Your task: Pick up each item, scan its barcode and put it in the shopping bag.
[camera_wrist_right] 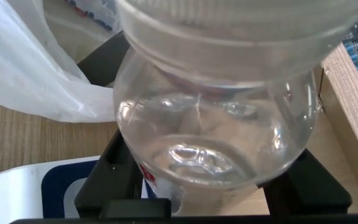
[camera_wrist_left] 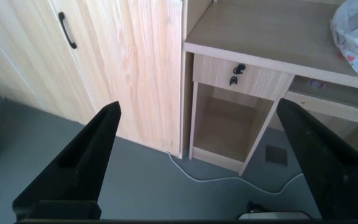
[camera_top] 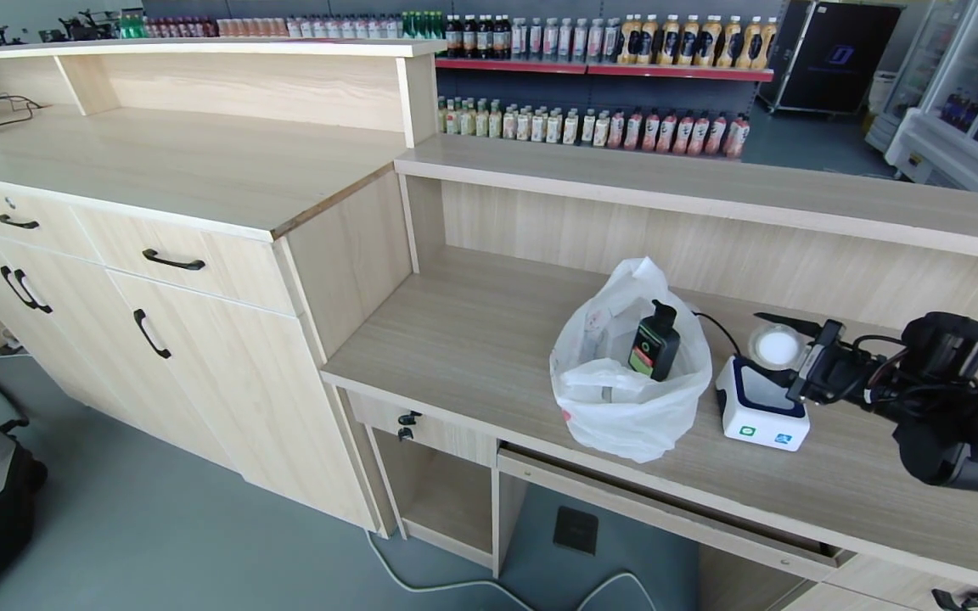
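A white plastic shopping bag (camera_top: 629, 386) stands open on the lower desk (camera_top: 472, 339), with a black pump bottle (camera_top: 654, 344) upright inside it. Right of the bag sits a white and blue scanner box (camera_top: 759, 413). My right gripper (camera_top: 790, 355) is shut on a clear plastic bottle (camera_top: 778, 346), held just above the scanner's far side. The right wrist view shows that bottle (camera_wrist_right: 210, 124) gripped between the black fingers (camera_wrist_right: 107, 180), with the scanner (camera_wrist_right: 30, 193) below and the bag (camera_wrist_right: 30, 68) beside it. My left gripper (camera_wrist_left: 197, 162) hangs open over the floor, holding nothing.
A raised counter ledge (camera_top: 710, 182) runs behind the desk and a taller cabinet (camera_top: 200, 178) stands to its left. Under the desk are an open cubby (camera_wrist_left: 229, 127) and a cable on the floor. Shelves of drinks line the back wall.
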